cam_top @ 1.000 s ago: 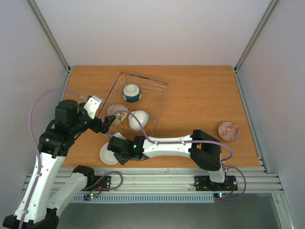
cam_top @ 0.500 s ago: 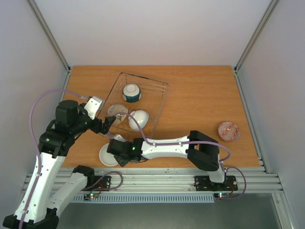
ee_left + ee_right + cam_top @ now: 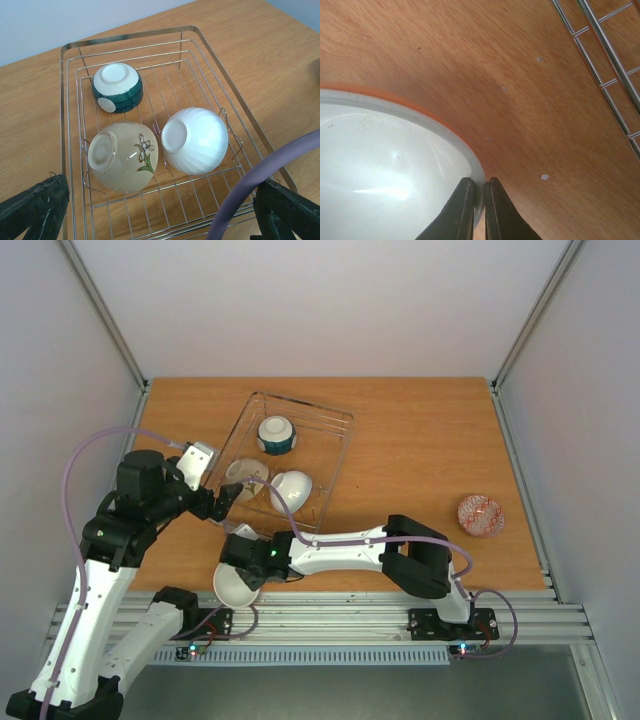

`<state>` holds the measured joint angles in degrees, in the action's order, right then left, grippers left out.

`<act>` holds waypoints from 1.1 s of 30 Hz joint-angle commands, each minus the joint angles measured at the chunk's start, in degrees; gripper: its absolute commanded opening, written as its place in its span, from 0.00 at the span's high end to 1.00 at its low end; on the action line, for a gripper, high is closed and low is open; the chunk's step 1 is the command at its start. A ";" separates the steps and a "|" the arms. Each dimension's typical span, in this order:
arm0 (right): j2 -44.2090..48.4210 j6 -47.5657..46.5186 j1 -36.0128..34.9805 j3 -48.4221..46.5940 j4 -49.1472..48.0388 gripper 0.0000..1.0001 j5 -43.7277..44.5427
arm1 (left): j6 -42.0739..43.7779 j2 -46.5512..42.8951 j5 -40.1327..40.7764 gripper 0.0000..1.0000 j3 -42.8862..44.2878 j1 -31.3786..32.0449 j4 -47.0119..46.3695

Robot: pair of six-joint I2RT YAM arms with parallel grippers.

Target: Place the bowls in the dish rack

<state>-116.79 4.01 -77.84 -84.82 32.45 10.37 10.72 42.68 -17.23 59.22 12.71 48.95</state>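
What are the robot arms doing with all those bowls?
The robot is loading bowls into the dish rack. The right gripper pinches the rim of a bowl near the front edge of the table. The left gripper hangs open beside the rack. Three bowls lie inside it: the teal bowl, the sprig bowl and the white bowl. The red-patterned bowl sits alone on the right.

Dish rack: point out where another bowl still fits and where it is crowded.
Seen from the left wrist. Free: the far-right corner of the dish rack, right of the teal bowl and behind the white bowl. Crowded: the near half, where the sprig bowl and white bowl sit side by side.
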 commanded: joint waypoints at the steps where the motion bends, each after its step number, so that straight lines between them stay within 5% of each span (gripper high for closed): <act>1: -0.84 -0.58 -1.06 -0.39 2.40 0.95 0.95 | -0.57 -0.62 0.62 0.01 -0.07 -0.41 -3.94; 9: -0.76 -0.96 -1.08 -0.18 1.49 0.79 0.45 | -0.53 -0.71 0.67 0.00 -0.14 -0.41 -3.86; 22: 0.83 -1.46 -1.08 1.36 -2.65 0.76 -2.75 | -0.34 -0.77 0.89 0.01 -0.33 -0.41 -3.76; 29: 1.19 -1.43 -1.25 1.40 -3.48 0.78 -3.60 | -0.27 -0.76 0.87 0.01 -0.42 -0.42 -3.87; 33: 1.42 -1.59 -1.56 1.41 -3.45 0.94 -3.07 | -0.23 -0.86 0.96 0.01 -0.62 -0.42 -3.96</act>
<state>-116.77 3.42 -78.02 -84.03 28.69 7.90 10.76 42.61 -17.17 59.00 12.71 49.04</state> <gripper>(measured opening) 0.134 0.995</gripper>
